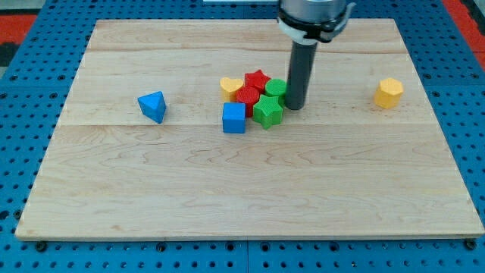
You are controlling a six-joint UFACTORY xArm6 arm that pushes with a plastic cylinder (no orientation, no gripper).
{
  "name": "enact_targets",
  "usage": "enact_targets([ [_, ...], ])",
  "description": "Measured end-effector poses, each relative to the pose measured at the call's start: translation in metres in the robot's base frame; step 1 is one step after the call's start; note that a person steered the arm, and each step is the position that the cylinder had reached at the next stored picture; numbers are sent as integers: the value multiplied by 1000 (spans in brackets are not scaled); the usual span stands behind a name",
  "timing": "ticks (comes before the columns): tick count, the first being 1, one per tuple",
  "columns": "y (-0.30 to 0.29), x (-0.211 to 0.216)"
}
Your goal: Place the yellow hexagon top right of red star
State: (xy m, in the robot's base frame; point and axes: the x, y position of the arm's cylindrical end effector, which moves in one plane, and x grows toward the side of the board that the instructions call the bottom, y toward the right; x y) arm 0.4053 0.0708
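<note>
The yellow hexagon sits alone at the view's right side of the wooden board. The red star lies in a tight cluster near the board's middle, well to the left of the hexagon. My tip stands just right of this cluster, touching or nearly touching the green blocks, and far left of the yellow hexagon.
The cluster also holds a yellow heart, a red cylinder, a round green block, a green star and a blue cube. A blue triangle lies alone at the left. The wooden board rests on blue pegboard.
</note>
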Motion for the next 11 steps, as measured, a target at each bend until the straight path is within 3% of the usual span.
enact_targets([
  [1, 56, 39],
  [2, 162, 52],
  [3, 218, -3],
  [4, 103, -42],
  [5, 73, -49],
  [6, 104, -28],
  [8, 55, -3],
  [9, 3, -27],
  [10, -6, -57],
  [11, 35, -78],
])
